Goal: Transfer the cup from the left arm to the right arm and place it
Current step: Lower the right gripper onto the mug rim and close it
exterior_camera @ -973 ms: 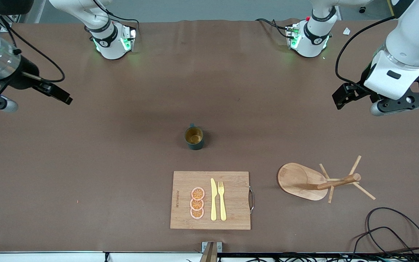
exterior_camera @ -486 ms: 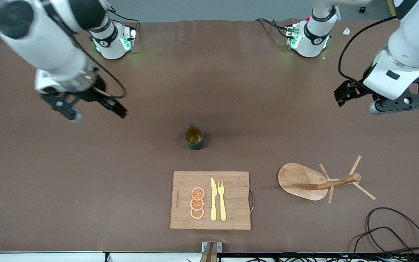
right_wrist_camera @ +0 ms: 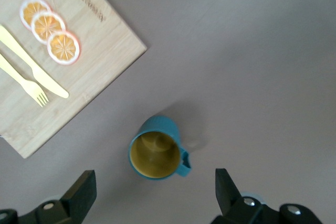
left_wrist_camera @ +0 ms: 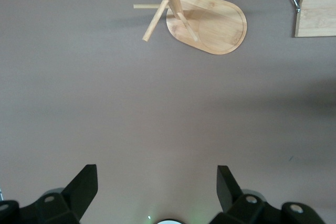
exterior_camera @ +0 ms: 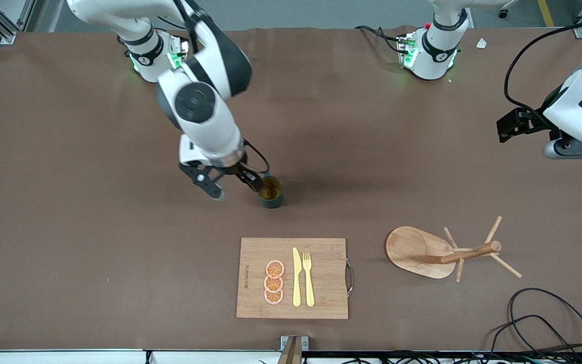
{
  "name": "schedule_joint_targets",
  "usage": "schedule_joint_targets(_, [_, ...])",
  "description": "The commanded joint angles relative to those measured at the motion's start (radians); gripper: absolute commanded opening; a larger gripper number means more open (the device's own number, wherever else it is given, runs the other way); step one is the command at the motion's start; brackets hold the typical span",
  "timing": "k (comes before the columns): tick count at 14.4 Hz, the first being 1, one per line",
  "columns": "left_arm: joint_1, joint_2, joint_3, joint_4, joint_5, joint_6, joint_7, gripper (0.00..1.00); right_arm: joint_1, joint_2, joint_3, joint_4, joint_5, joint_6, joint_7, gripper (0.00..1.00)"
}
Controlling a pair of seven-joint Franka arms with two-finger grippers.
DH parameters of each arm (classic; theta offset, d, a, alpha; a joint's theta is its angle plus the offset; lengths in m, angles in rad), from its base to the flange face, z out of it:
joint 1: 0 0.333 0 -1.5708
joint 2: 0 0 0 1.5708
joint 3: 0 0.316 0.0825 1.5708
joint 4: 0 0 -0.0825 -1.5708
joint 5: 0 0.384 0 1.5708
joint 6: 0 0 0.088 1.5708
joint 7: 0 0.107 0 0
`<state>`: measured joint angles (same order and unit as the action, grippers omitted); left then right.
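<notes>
The cup (exterior_camera: 271, 192), a small dark teal mug with a tan-yellow inside, stands upright in the middle of the table. In the right wrist view the cup (right_wrist_camera: 157, 153) shows its handle at one side. My right gripper (exterior_camera: 252, 182) is still high, well above the cup on the side toward the right arm's end. It stands open with nothing held, and the cup lies well below its spread fingertips (right_wrist_camera: 86, 182). My left gripper (exterior_camera: 512, 124) waits open and empty in the air over the left arm's end of the table. Its wrist view shows the left gripper (left_wrist_camera: 157, 174) above bare table.
A wooden cutting board (exterior_camera: 324, 253) with orange slices, a yellow knife and a fork lies nearer to the front camera than the cup. A wooden mug tree (exterior_camera: 422, 251) stands beside the board toward the left arm's end. Black cables (exterior_camera: 538, 313) lie at the table's near corner.
My right arm has swung in from the right arm's end of the table to the cup. My left arm has drifted a little farther toward its own end.
</notes>
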<state>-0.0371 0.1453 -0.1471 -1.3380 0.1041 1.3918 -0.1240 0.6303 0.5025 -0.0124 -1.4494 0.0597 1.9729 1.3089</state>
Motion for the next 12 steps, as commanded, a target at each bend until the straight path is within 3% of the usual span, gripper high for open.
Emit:
schedule_joint_targets(1, [0.002,-0.021,-0.006,-0.009,-0.014,-0.011,0.014,1.00,0.035,0.154,-0.011,0.154,-0.001,-0.008,0.026,1.00])
schedule_joint_targets(6, [0.003,-0.082,0.000,-0.021,-0.029,-0.011,0.021,1.00,0.077,0.272,-0.011,0.149,0.000,0.125,0.061,1.00])
schedule_joint_targets(10, [-0.004,-0.159,0.003,-0.108,-0.044,-0.011,0.004,1.00,0.081,0.292,-0.011,0.141,0.002,0.155,0.000,1.00])
schedule_joint_targets(11, [0.000,-0.165,0.001,-0.119,-0.046,-0.011,0.006,1.00,0.080,0.295,-0.011,0.139,0.000,0.155,-0.016,0.94])
schedule_joint_targets(12, [0.006,-0.170,0.001,-0.127,-0.049,-0.011,0.006,1.00,0.077,0.295,-0.011,0.139,0.003,0.153,-0.072,0.77])
